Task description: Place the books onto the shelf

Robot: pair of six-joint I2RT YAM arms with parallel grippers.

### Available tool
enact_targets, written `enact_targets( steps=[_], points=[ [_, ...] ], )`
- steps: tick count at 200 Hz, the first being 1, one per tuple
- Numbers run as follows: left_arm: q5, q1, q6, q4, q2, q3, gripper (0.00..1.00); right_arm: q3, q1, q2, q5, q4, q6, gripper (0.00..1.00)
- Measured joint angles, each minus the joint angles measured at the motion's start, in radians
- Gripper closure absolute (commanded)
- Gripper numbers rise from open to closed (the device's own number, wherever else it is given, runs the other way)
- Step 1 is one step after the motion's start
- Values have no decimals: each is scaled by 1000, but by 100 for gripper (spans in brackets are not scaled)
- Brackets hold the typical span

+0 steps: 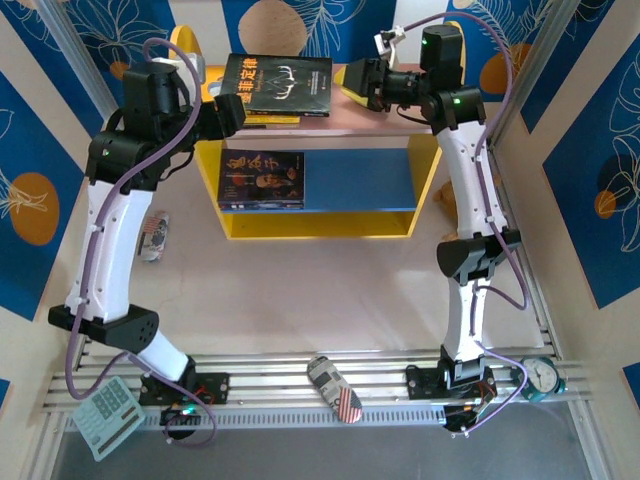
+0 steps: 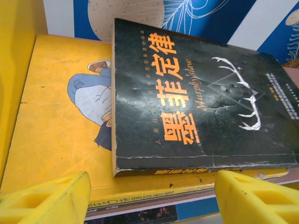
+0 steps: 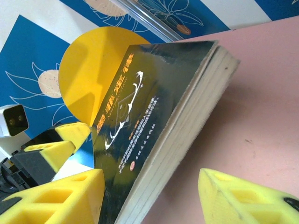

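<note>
Atop the shelf (image 1: 380, 128), at the pink board's left end: black book (image 1: 277, 83) flat on the yellow book (image 2: 56, 135). On the blue board below: brown-black book (image 1: 262, 180). Left gripper (image 2: 153, 182) spread wide at the stack's near edge, pinching nothing. Right gripper (image 3: 149, 177) spread too, facing the black book's corner; contact impossible to tell. On the bench (image 1: 300, 300): patterned oblong thing (image 1: 153, 237) left of the shelf, calculator (image 1: 108, 415) and clock (image 1: 541, 378) by the arm bases.
</note>
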Motion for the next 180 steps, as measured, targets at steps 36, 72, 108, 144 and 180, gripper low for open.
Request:
enact_targets(
  steps=[36, 72, 108, 144, 180],
  points=[
    [0, 3, 0, -8, 12, 0, 29, 0, 26, 0, 0, -2, -16, 44],
    [0, 6, 0, -7, 14, 0, 29, -1, 38, -2, 4, -4, -23, 45],
    [1, 8, 0, 5, 21, 0, 29, -7, 40, -15, 15, -12, -32, 45],
    [10, 11, 0, 32, 32, 0, 29, -7, 43, -35, 19, -26, -37, 45],
    [12, 12, 0, 39, 33, 0, 29, -7, 46, -47, 19, -27, -44, 44]
  ],
)
